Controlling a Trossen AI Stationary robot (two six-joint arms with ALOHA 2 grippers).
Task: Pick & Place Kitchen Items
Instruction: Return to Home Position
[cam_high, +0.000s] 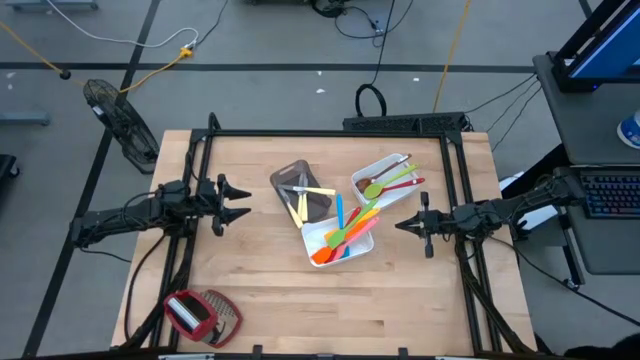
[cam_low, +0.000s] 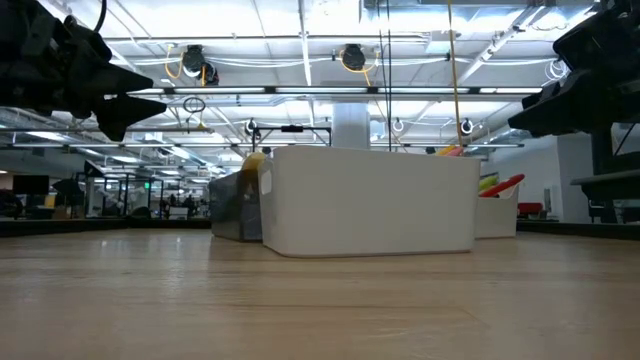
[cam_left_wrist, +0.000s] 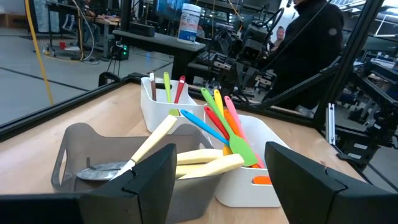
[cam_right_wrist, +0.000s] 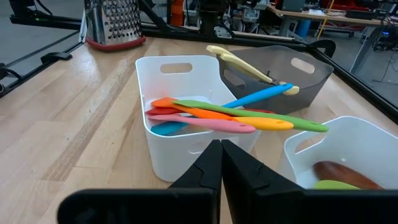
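Fingers (cam_left_wrist: 149, 180) clear; spatulas (cam_right_wrist: 230, 115) diagonal across tray (cam_right_wrist: 186, 154)

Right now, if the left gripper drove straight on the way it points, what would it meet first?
Most likely the grey bin, at its near wall, or the pale-handled cutlery sticking out of it if the open left gripper clears the rim; its height is hard to judge.
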